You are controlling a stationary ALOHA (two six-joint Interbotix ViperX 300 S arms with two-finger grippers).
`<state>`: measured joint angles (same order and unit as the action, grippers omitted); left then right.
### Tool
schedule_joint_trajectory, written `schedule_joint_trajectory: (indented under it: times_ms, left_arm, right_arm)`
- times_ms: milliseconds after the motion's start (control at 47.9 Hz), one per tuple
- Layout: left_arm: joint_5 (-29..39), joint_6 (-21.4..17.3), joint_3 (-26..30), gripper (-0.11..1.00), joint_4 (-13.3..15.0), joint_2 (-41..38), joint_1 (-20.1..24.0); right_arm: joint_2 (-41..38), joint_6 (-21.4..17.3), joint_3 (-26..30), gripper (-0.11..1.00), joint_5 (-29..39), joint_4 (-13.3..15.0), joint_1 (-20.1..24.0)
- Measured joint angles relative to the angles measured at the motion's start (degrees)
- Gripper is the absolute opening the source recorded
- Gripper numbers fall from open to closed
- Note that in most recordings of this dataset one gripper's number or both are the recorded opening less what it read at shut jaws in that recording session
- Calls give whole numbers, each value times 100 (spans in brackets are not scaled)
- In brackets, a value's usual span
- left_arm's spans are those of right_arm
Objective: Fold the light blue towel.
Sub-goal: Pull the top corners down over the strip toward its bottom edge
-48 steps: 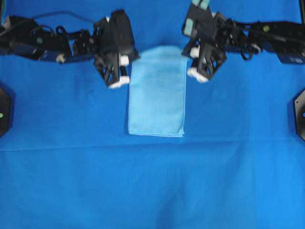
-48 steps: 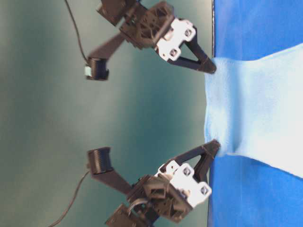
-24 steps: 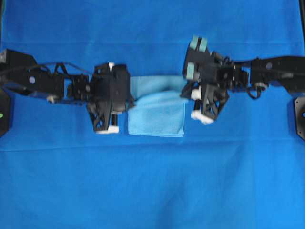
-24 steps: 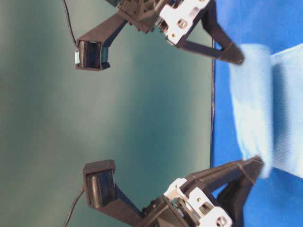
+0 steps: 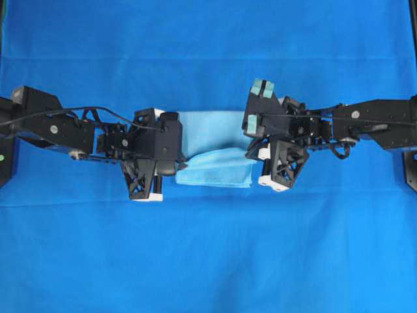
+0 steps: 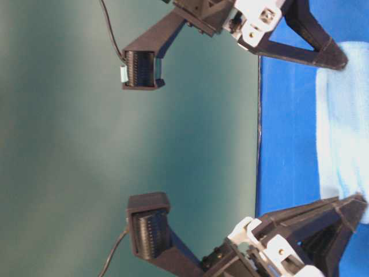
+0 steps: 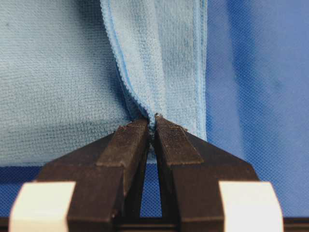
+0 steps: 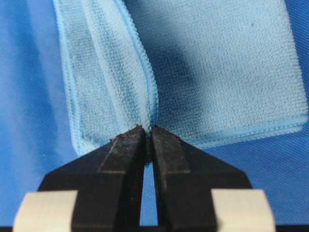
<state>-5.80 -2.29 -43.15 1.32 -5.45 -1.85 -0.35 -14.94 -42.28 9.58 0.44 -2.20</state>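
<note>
A robotics lab's staged test bench: a counter draped wall to wall in a deep blue cloth sheet (image 5: 208, 261), a plain teal backdrop (image 6: 69, 144) behind it in the table-level view, black mounting plates (image 5: 409, 163) bolted at the counter's sides, and nothing domestic in sight

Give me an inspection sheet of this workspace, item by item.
Surface: deep blue cloth sheet covers the table, with faint creases.
Job's things: light blue towel at centre, partly folded, one edge lifted over the rest.
Clutter: nothing seen.
Grippers: left gripper and right gripper each have jaws pinched shut on the towel's hem, at opposite sides.
Cables: black cable runs along the left arm; another hangs at table level.
Surroundings: plain teal backdrop.
</note>
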Motion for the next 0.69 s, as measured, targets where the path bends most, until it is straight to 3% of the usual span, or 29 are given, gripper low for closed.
schedule_joint_trajectory:
  times_ms: [125,230,376,439,690]
  left_arm:
    - [-18,-18,0,6,0,0,0]
    - [-88,-35,0,22,0,0,0]
    - [-123,-79,0,44,-9,0,0]
    - [-123,-97,0,51,0,0,0]
    - [272,-105,-35,51,0,422,0]
  right_arm:
    - [-62,-9,0,6,-141,-9,0]
    - [-123,-18,35,9,-185,-9,18]
    - [-185,-18,167,51,-193,-9,149]
    - [-193,-9,211,62,-167,-9,220]
    - [167,0,352,57,325,-18,413]
